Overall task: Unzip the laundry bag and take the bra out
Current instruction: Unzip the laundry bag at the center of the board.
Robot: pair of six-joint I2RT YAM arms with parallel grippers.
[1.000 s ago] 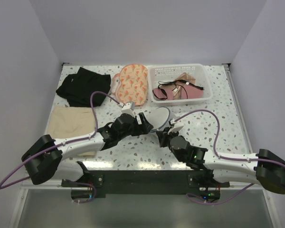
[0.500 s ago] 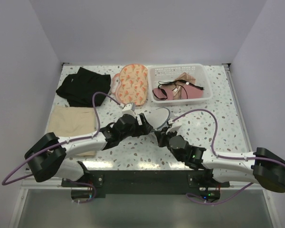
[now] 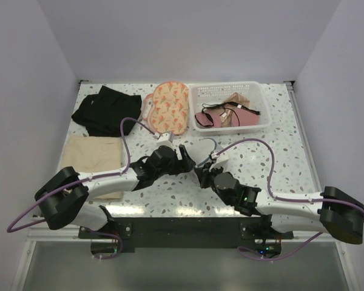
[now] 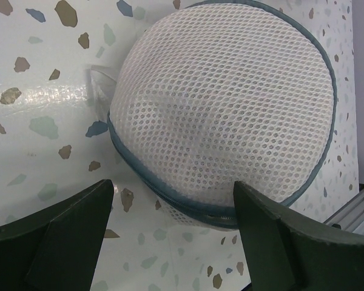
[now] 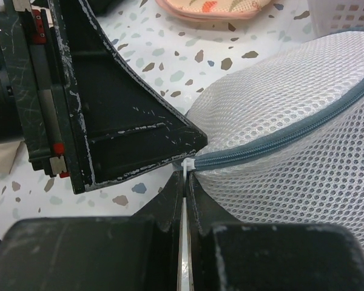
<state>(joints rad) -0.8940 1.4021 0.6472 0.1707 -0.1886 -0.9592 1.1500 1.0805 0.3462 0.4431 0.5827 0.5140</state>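
**Item 1, right tool** [image 5: 185,177]: we record it closed on the small white zip pull [image 5: 187,165], at the near-left end of the grey-blue zip [image 5: 279,142].

**Item 2, left tool** [image 4: 173,189]: spread wide and holding nothing. Its 2 fingers [image 4: 79,224] stand either side of the bag's near rim, apparently just clear of the mesh.

**Item 3, laundry bag** [image 4: 224,103]: a round white mesh pouch lying on the speckled table [image 4: 36,109], mid-table. It touches the right tool at the pull and sits just far of both tools.

**Progress:** we judge the task barely begun. The pull is seized, but the visible stretch of zip is still closed.

**Outstanding:** 2 steps, running the zip round and lifting the bra out. We cannot make out the bra through the mesh.
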